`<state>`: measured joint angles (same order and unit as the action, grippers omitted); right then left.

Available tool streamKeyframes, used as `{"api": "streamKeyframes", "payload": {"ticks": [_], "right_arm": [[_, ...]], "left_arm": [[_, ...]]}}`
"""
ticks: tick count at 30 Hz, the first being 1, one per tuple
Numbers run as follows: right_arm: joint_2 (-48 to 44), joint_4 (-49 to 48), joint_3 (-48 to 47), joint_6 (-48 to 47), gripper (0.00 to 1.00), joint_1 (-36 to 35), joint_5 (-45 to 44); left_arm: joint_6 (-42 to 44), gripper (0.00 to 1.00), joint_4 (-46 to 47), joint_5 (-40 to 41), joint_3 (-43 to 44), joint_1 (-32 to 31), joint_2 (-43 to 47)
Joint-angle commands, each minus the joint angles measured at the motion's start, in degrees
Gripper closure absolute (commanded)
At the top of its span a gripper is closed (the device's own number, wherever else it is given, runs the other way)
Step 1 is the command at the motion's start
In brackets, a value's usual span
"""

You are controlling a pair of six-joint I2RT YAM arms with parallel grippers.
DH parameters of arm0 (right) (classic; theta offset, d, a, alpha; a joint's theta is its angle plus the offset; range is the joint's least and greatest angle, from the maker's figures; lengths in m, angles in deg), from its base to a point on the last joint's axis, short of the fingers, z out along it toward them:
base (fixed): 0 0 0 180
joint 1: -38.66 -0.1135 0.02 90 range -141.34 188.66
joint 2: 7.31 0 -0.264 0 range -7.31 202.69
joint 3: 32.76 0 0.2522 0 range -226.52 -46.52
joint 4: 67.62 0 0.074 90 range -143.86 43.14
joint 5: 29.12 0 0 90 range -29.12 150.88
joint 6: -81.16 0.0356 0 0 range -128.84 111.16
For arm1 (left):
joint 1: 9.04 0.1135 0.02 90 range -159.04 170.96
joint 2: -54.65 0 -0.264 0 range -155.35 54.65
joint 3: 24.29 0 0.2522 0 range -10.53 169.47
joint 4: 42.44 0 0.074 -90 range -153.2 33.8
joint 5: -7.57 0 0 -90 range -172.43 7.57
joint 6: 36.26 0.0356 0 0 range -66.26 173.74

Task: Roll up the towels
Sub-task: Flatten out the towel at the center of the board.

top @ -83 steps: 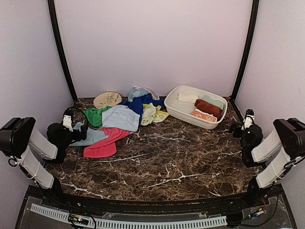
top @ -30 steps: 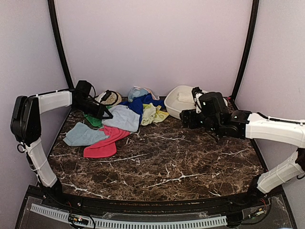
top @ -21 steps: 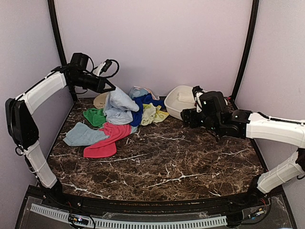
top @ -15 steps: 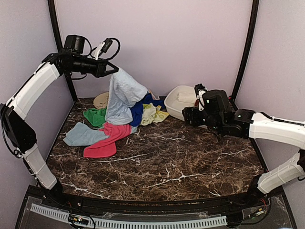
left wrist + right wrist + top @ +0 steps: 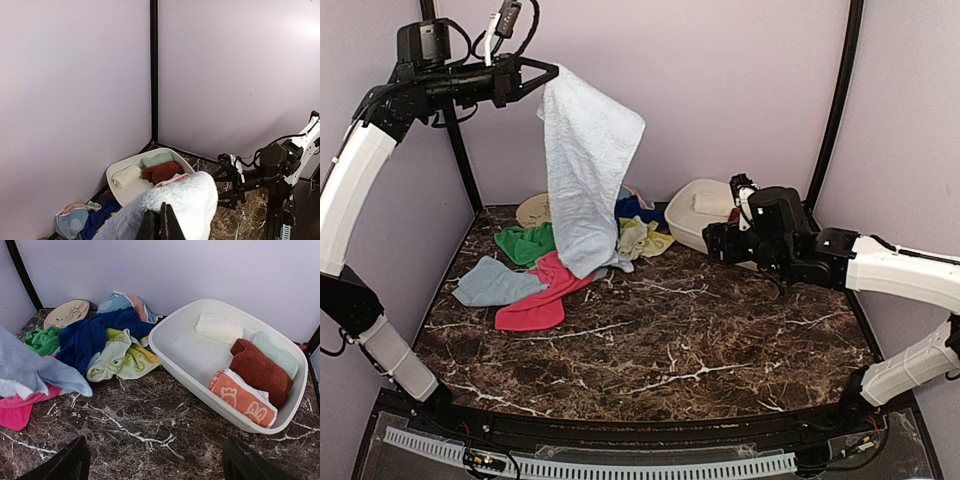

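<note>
The left hand (image 5: 552, 72), clamped on the pale blue towel (image 5: 585, 170), holds it high, likely to shake it straight, while the right hand (image 5: 713, 243) hovers wide open.

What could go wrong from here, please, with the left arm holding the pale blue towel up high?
1. The left gripper pinches only an edge of the pale blue towel; the hanging weight might pull it free.
2. The towel's lower end rests over the pink towel; moving sideways could drag that along.
3. The open right gripper sits close to the basin; reaching for the towel could nudge it.
</note>
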<state>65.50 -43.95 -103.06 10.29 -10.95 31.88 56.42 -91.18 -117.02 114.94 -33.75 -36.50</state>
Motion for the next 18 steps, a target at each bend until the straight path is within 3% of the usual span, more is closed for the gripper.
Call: {"api": "streamKeyframes", "payload": {"ticks": [1,12,14,18], "right_arm": [[-0.2,-1.8,-1.1,0.0,0.08,-0.1,1.3],[0.1,-3.8,0.0,0.3,0.08,-0.1,6.6],[1.6,-4.1,0.0,0.7,0.08,-0.2,7.8],[6.5,-6.7,-0.7,1.6,0.08,-0.2,11.9]], "left_arm": [[-1.1,1.00,0.4,-1.2,1.2,-2.1,3.3],[1.1,1.00,-4.0,-0.9,-0.1,-4.7,4.3],[2.9,1.00,-6.4,-2.1,-3.8,-4.7,6.6],[7.3,1.00,-6.9,-0.9,-19.1,-4.7,15.4]]}}
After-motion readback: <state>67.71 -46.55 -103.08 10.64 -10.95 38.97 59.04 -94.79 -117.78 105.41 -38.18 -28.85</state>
